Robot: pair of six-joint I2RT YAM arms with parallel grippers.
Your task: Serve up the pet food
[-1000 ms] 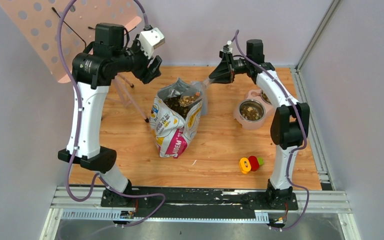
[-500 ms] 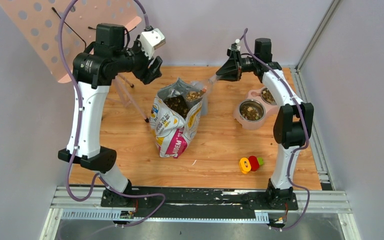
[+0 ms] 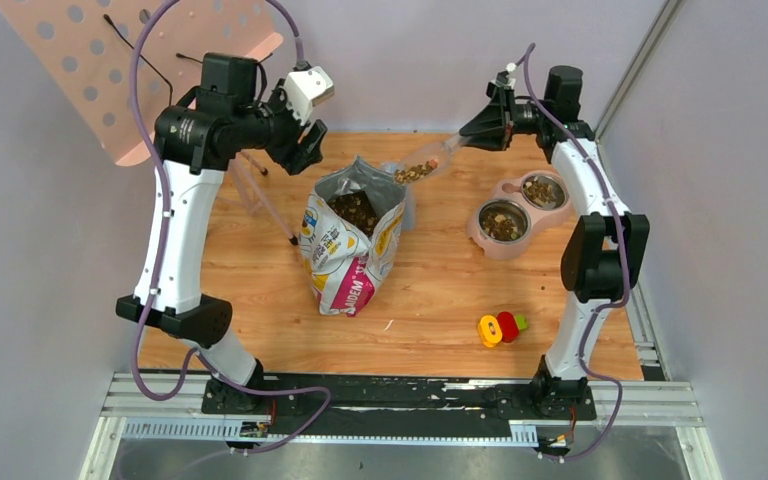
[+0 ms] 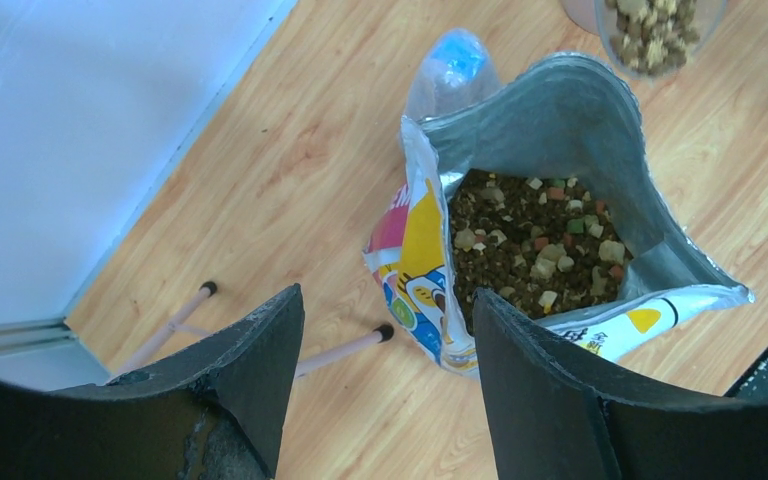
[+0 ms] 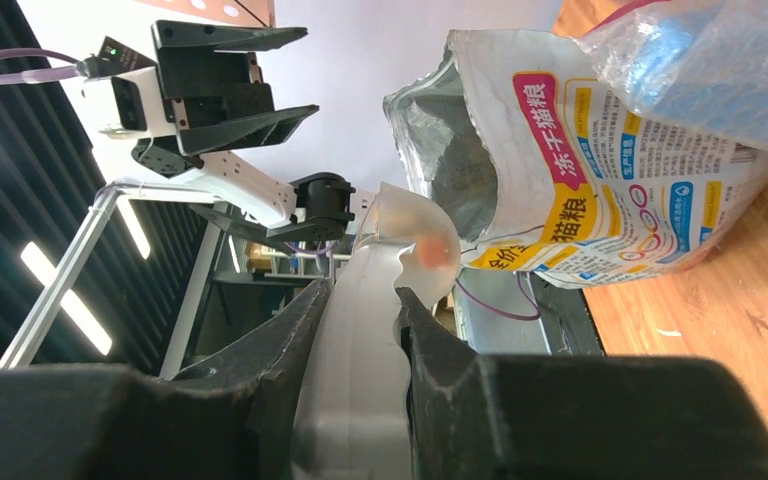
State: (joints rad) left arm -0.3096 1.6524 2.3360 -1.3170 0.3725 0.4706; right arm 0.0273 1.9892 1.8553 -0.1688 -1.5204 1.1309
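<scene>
Scoop away: my right pincer (image 3: pixel 472 132), clamped on the handle of a clear scoop (image 3: pixel 430 162), has lifted a load of pet food (image 3: pixel 415 172) out of the open bag (image 3: pixel 345 260) and swung it toward the pink bowl stand (image 3: pixel 495 246). My left pincer (image 3: pixel 307 150) hangs spread apart beside the bag. Pouring looks to be next.

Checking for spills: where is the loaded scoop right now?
In the top view, the scoop hangs in the right end effector, just right of the open bag and left of the pink bowl stand.
</scene>
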